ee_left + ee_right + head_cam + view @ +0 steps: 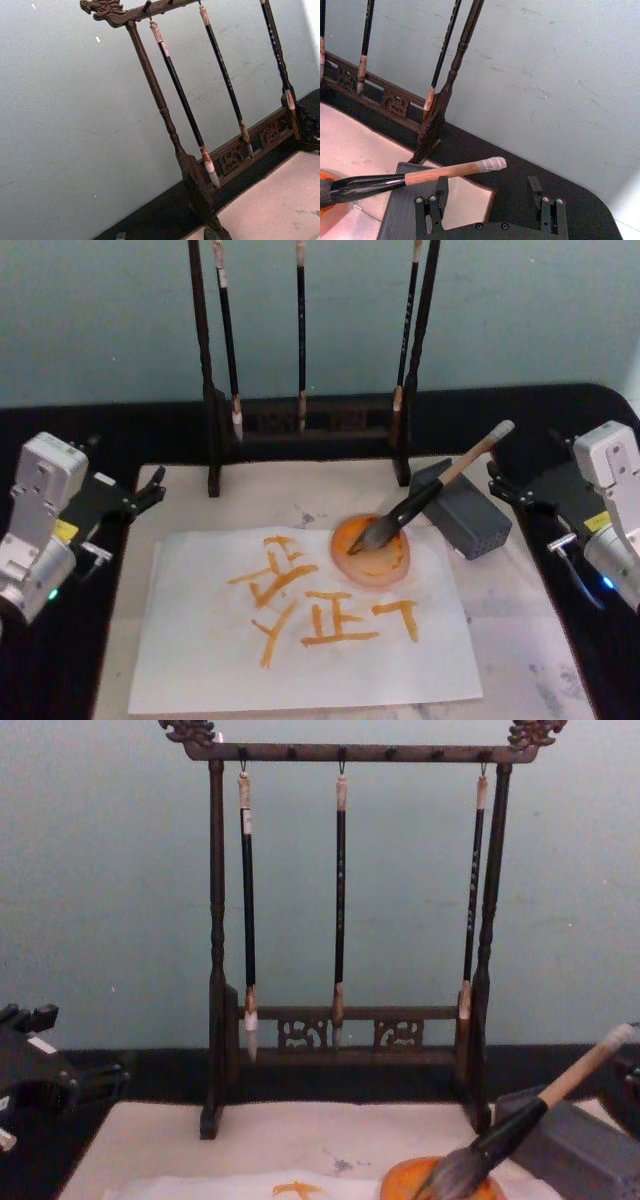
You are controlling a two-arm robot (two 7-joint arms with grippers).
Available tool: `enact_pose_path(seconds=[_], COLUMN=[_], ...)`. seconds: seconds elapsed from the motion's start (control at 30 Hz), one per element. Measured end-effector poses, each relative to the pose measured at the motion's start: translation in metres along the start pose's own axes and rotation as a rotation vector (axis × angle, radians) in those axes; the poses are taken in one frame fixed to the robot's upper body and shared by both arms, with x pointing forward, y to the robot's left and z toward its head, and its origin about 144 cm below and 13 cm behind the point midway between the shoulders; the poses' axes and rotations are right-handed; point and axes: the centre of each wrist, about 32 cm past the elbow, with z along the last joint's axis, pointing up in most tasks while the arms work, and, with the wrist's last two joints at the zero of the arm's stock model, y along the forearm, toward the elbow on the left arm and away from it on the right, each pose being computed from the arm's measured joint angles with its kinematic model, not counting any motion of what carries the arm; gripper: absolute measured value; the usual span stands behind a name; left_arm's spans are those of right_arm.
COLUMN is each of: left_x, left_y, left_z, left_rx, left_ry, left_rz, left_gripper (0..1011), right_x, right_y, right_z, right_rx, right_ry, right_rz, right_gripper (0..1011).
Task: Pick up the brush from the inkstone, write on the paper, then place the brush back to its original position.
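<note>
Round orange dish [396, 566] holding bushy brush [430, 495] tip, pale wooden handle leaning on grey block [472, 522], white paper [330, 660] with orange strokes, right hand [487, 181] spread, empty, left hand [148, 492] parked tabletop left, grip can't tell

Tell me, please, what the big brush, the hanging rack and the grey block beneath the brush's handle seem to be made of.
Brush: pale, matte wooden handle with a taped end, glossy black lower section, soft grey-brown hair tip. Rack: dark carved wood, by its turned posts and fretwork. Grey block: matte, dark grey, sharp-edged; stone or plastic, I cannot tell.
</note>
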Motion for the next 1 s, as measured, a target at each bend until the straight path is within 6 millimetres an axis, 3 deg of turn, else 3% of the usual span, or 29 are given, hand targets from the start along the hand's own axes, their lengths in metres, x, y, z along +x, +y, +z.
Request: enact_pose_path(seconds=[0.37, 1.0], left_x=[0.000, 0.000], left_y=[0.000, 0.000], left_z=[0.000, 0.000], left_rx=[0.000, 0.000], left_ry=[0.000, 0.000], left_rz=[0.000, 0.000], left_gripper=[1009, 1010], right_x=[0.005, 0.028], right_y=[-0.003, 0.010], right_z=[0.009, 0.026], right_rx=[-0.025, -0.213], right_ry=[0.163, 0.953], right_rz=[0.024, 0.124], right_gripper=[1000, 1000])
